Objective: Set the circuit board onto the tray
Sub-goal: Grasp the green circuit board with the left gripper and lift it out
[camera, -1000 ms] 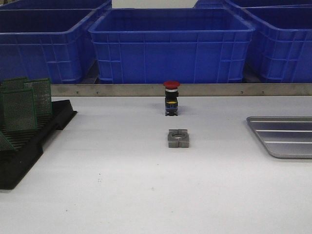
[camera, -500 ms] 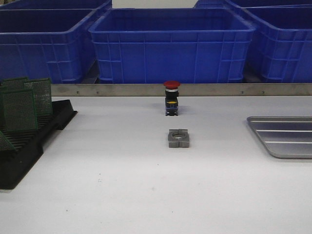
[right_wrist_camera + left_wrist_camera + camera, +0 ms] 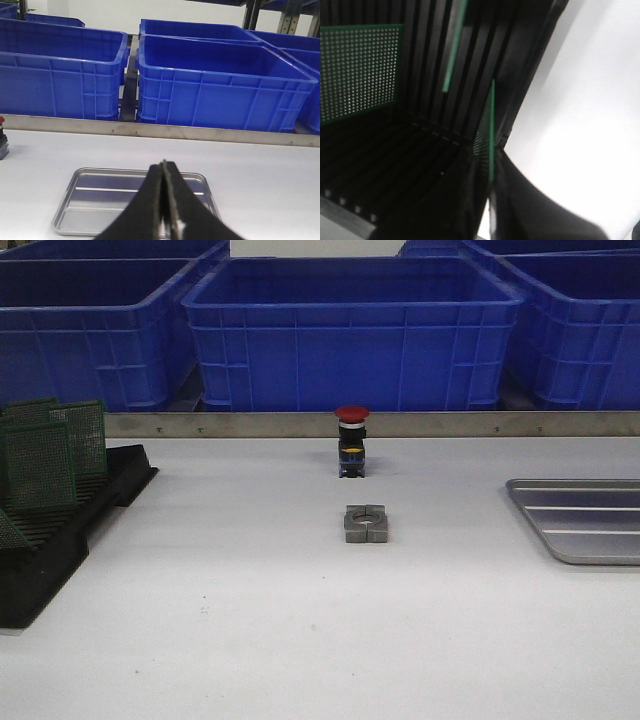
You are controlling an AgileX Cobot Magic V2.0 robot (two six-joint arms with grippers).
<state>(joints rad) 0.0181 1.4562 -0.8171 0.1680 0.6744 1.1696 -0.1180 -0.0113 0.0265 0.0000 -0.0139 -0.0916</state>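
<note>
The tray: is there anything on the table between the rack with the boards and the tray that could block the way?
Between the rack and the tray stand a metal block and, behind it, a red-capped button. Both are low, so a board carried above them should probably pass.

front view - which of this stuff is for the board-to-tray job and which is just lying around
For the job: green circuit boards standing in the black slotted rack; silver tray.

Lying about: red-capped push button, grey metal block, blue bins.
</note>
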